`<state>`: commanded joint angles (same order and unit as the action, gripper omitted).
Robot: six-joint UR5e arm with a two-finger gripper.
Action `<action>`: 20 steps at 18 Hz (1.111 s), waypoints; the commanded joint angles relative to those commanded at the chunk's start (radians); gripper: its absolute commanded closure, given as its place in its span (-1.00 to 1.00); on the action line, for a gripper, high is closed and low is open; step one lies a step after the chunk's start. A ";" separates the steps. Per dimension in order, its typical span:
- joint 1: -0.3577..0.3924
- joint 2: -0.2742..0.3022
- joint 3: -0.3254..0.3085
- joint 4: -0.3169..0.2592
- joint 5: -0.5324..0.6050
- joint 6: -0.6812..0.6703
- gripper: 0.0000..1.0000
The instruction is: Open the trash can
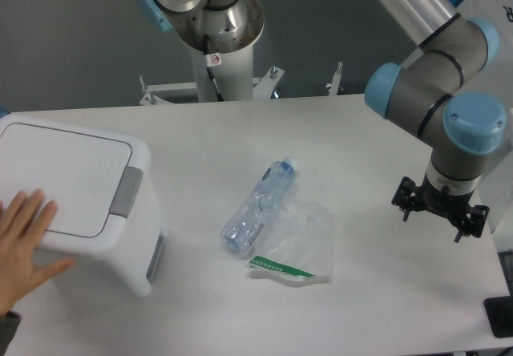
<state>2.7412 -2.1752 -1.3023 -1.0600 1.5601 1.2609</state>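
Note:
The trash can (pixel 76 204) is a large white boxy bin at the left of the table. Its flat lid (pixel 60 175) lies closed, and the grey push-latch (pixel 126 192) sits at the lid's right edge. My gripper (pixel 438 210) hangs at the far right of the table, far from the can and well apart from it. I see it from above as a black fitting under the blue wrist joint. Its fingers are in view, and I can tell that they are open. Nothing shows in it.
A person's hand (pixel 22 244) rests on the can's left side and lid. A crushed clear plastic bottle (pixel 258 206) lies mid-table, beside a clear plastic bag (pixel 300 244). The arm's base (pixel 212 19) stands at the back.

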 joint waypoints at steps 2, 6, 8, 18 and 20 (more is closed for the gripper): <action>0.000 0.002 0.000 0.000 0.000 0.000 -1.00; -0.002 0.002 0.000 0.002 -0.002 0.000 -1.00; -0.002 0.002 -0.003 0.017 -0.002 0.002 -1.00; -0.002 0.006 -0.061 0.084 -0.028 -0.023 -1.00; -0.011 0.012 -0.071 0.086 -0.028 -0.050 -1.00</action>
<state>2.7305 -2.1629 -1.3729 -0.9741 1.5324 1.2105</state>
